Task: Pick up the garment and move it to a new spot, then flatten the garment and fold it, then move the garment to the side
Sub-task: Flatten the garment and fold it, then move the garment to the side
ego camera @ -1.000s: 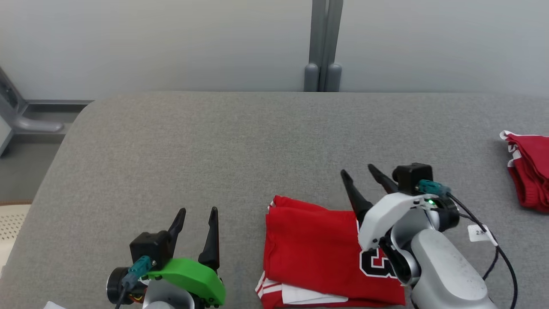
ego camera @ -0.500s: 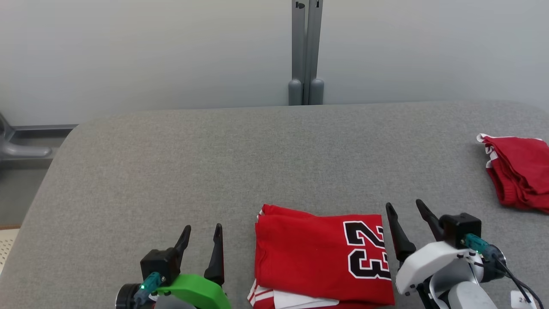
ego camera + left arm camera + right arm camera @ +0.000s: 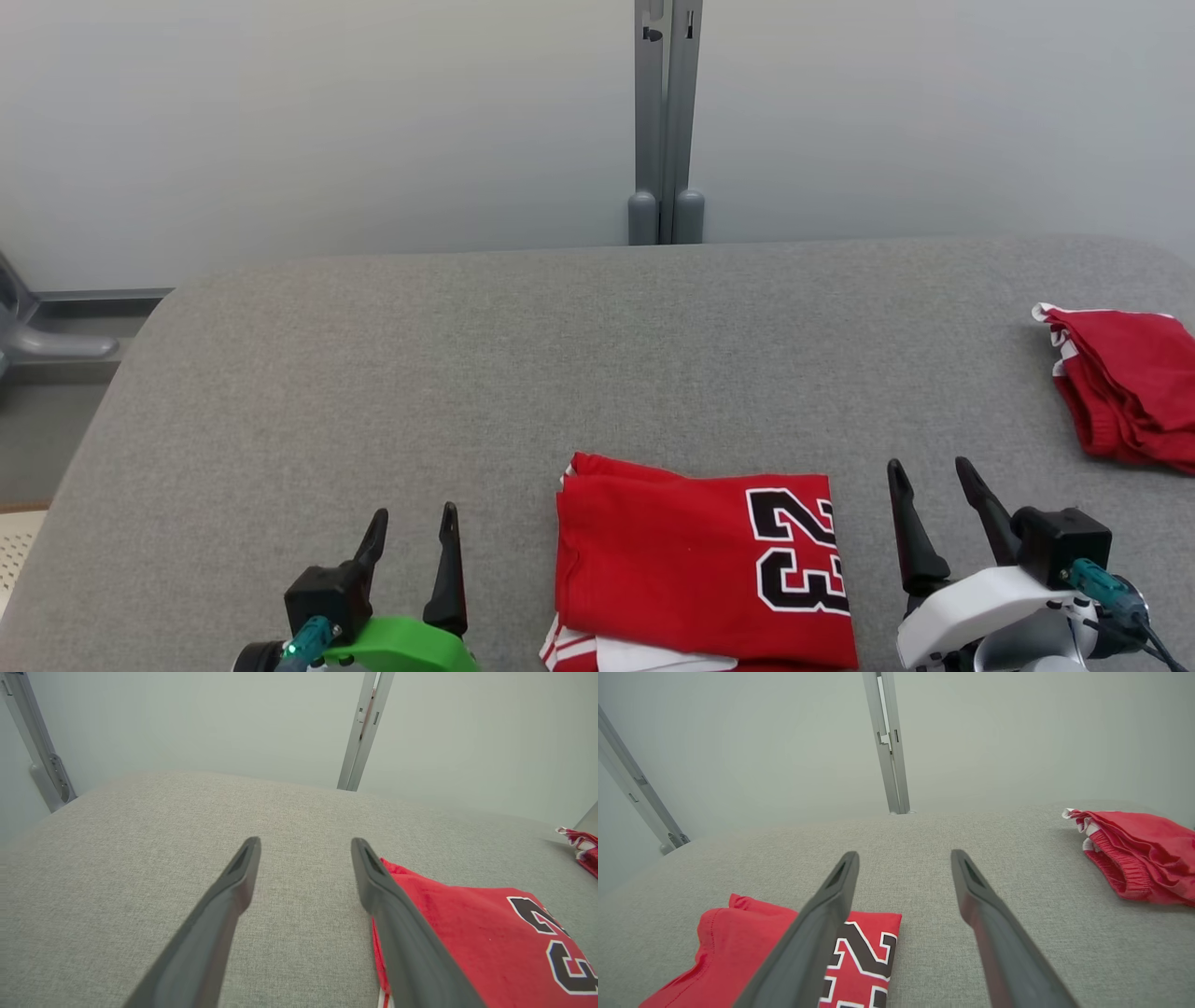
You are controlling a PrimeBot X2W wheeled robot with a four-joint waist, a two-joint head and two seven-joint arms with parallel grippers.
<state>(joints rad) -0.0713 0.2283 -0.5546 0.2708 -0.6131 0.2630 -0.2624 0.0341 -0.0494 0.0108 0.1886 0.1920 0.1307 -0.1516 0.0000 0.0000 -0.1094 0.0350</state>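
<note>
At the near edge of the bench (image 3: 467, 355), the garment (image 3: 695, 569) lies folded, number up, between the left claw (image 3: 415, 511) and the right claw (image 3: 929, 463). Both claws are released and empty, clear of the cloth. The fold appears done, so the step in hand is judged to be the move aside. Grip all layers at two opposite edges, lift level, and set down without dragging, so that the fold holds. Keep clear of the second red garment (image 3: 1125, 397) at far right. The garment's near edge is cut off by the frame, and the layer count there cannot be told.
</note>
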